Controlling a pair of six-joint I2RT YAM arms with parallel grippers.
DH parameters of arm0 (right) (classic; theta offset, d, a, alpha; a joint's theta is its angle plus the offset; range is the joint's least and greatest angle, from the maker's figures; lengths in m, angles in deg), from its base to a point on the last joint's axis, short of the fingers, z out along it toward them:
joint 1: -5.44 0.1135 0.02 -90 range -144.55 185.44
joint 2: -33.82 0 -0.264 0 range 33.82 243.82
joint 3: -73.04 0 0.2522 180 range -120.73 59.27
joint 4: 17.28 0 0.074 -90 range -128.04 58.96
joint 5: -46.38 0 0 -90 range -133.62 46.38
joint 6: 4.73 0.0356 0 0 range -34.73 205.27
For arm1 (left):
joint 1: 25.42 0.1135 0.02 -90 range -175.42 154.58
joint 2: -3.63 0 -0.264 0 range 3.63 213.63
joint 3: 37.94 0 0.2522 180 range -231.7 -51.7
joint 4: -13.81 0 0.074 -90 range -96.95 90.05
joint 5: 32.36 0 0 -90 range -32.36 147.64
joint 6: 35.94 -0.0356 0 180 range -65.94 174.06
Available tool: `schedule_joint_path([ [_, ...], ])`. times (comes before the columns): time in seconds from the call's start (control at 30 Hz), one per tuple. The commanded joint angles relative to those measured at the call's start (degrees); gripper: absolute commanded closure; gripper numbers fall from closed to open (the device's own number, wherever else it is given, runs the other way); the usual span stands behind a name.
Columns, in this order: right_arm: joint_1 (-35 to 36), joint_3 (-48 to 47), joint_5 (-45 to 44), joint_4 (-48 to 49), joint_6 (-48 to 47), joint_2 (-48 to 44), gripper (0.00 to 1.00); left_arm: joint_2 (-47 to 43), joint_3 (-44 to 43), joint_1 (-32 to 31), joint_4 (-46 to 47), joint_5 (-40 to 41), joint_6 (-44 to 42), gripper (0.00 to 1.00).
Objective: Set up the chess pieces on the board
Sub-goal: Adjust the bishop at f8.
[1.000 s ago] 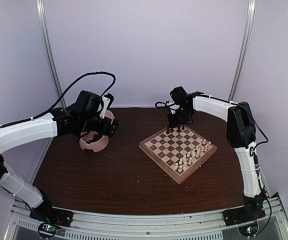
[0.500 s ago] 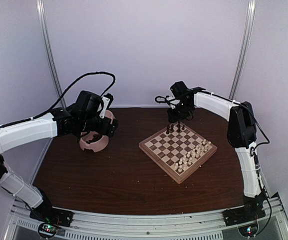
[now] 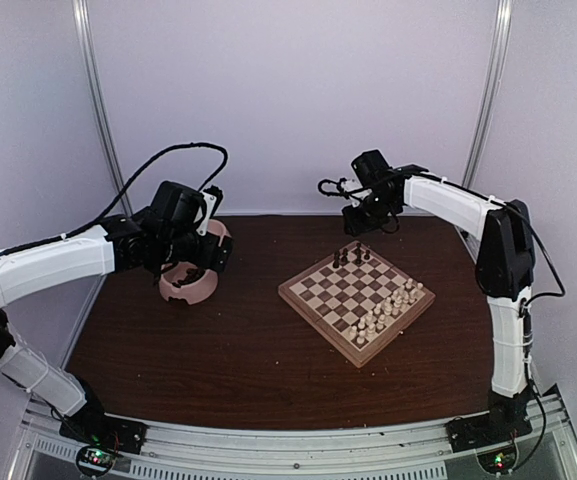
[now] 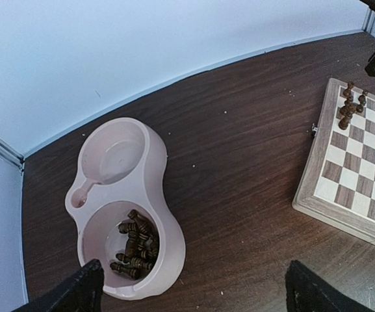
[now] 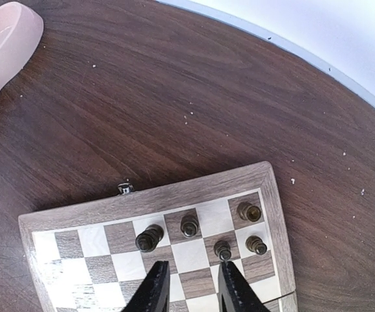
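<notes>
Being light and tippy, the chess pieces [image 4: 135, 244] at seven o'clock are best pinched mid-stem by the empty, wide-spread left gripper [image 4: 197, 296].

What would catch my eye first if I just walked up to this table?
The checkered wooden chessboard sits right of centre, pale cream chessmen crowded along its near right edge and a few tiny dark brown chessmen at its far corner. On the left, a pink double bowl holds more dark pieces in one compartment, below the open left gripper.
</notes>
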Motion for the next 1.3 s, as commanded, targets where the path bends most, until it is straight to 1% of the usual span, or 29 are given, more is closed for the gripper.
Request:
schedule_joint_path([
  [0.0,0.0,0.9,-1.1,0.9,0.0,-0.3,0.72,-0.7,-0.1,0.5,0.1,0.7,0.6,0.02],
  [0.23,-0.1,-1.2,0.5,0.8,0.6,2.8,0.72,0.1,-0.3,0.8,0.2,0.8,1.1,0.02],
  [0.8,-0.2,-3.3,1.5,0.6,0.7,7.1,0.74,0.9,-0.4,1.8,0.8,-1.2,2.0,0.02],
  [1.27,-0.2,-4.3,0.4,0.0,0.4,8.9,0.77,1.0,-0.7,1.9,0.6,-1.1,1.7,0.03],
])
